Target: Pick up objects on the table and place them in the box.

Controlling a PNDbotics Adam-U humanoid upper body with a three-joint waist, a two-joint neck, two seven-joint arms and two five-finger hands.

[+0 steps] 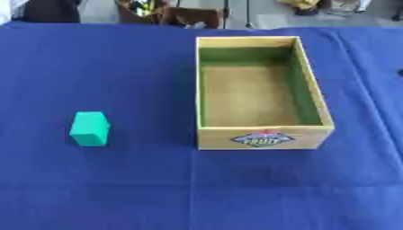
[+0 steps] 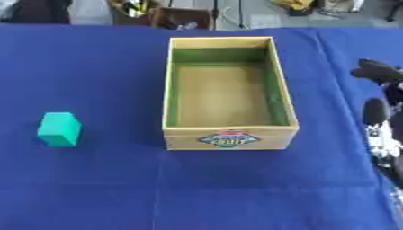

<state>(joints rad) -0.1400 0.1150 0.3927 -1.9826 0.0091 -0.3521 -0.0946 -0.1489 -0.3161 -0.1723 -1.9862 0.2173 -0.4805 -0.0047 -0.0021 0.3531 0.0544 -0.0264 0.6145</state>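
A green block [image 1: 90, 128] is seen resting on the surface [image 1: 102, 188], which is covered by a blue cloth, at the left of the scene and roughly level with the near end of the box. The block stands free, with no contact to any other item. A wooden box [image 1: 261, 137] is located to the right of the block, well apart from it, with its long axis running away from the camera. The box interior is lined green on the walls and shows a bare brown floor; no item is seen inside it. A label with a red, white and blue emblem is carried on the near end wall. The right hand [image 2: 376, 112] is visible only in the right eye view, at the right edge of the picture, beyond the right wall of the box and clear of it. The box lies between this hand and the block, so the block is well apart from the hand. Nothing is held in the right hand; its fingers are well apart. The left hand is not shown in either view.
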